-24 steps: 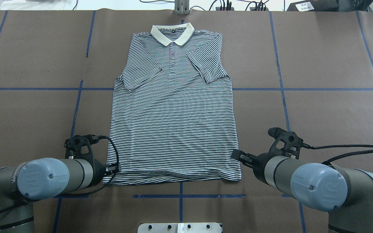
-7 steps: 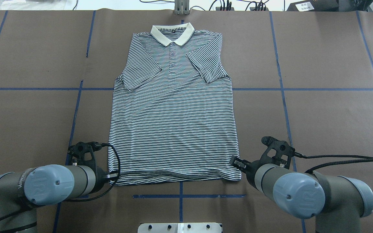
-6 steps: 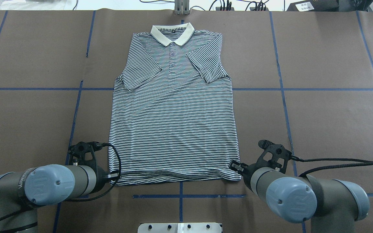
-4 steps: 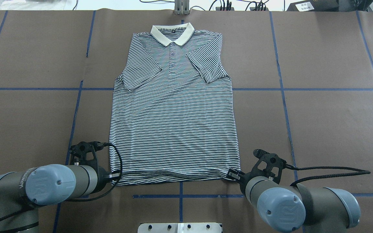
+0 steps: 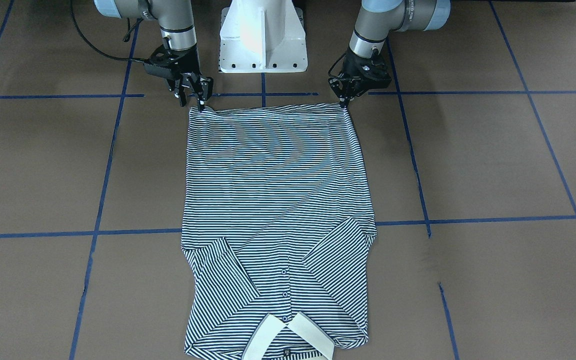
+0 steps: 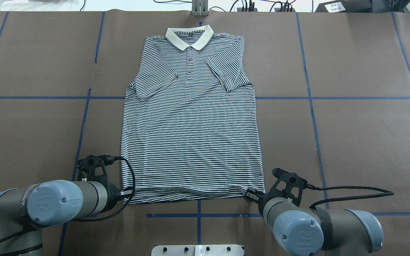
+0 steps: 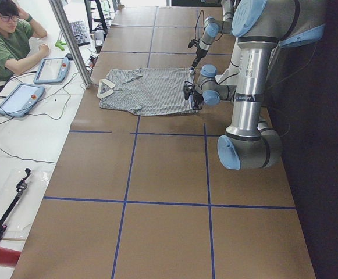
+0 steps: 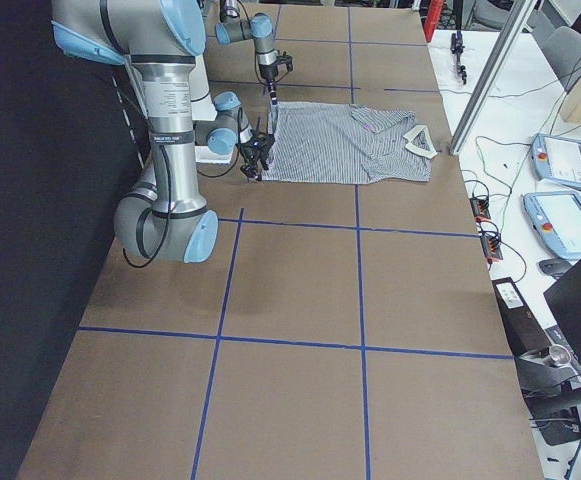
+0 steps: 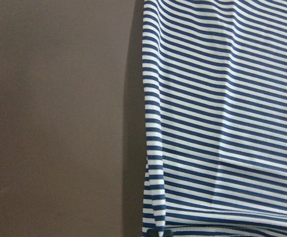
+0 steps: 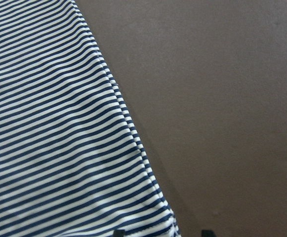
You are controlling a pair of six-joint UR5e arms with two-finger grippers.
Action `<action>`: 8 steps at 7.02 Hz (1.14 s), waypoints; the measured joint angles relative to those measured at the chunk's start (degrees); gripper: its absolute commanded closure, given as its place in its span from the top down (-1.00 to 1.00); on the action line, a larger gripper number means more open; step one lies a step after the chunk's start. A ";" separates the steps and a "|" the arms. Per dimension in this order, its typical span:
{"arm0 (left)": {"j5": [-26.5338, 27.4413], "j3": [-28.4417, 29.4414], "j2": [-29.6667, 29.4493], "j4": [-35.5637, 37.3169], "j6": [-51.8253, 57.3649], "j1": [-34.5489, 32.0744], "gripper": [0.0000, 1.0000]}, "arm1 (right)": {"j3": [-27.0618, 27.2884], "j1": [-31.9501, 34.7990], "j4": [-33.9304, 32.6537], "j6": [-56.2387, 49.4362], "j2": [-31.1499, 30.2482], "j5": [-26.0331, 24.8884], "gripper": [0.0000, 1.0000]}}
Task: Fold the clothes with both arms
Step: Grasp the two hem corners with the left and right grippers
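Smoothly flat polo shirt [image 6: 190, 142], sleeves [image 6: 226, 73] folded

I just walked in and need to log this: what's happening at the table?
A striped polo shirt lies flat on the table, sleeves already folded in. The robot's left pincer looks shut on one hem corner. The right pincer is open around the other corner, not yet gripping.

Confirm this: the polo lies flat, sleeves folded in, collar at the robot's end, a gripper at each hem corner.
Not quite: the collar is at the end far from the robot, as the overhead view shows. The polo lies flat, sleeves folded in, left gripper and right gripper at its hem corners.
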 measured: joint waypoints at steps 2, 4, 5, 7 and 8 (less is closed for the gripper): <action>-0.04 -0.04 0.06 0.00 0.00 0.04 -1.00 | -0.45 0.00 0.03 0.00 0.40 -0.67 -0.27; -0.06 -0.04 0.06 0.00 0.00 0.03 -1.00 | -0.50 0.09 0.11 0.01 0.45 -1.50 -1.00; -0.05 -0.07 0.02 0.00 0.00 0.02 -1.00 | -0.48 0.19 0.12 0.00 0.45 -1.67 -1.00; -0.02 -0.47 -0.02 0.04 0.00 0.04 -1.00 | -0.01 0.66 0.01 -0.24 0.37 -1.66 -1.00; -0.14 -2.05 0.21 0.53 0.07 -0.05 -1.00 | 1.36 1.25 -0.21 -0.54 0.05 -1.33 -1.00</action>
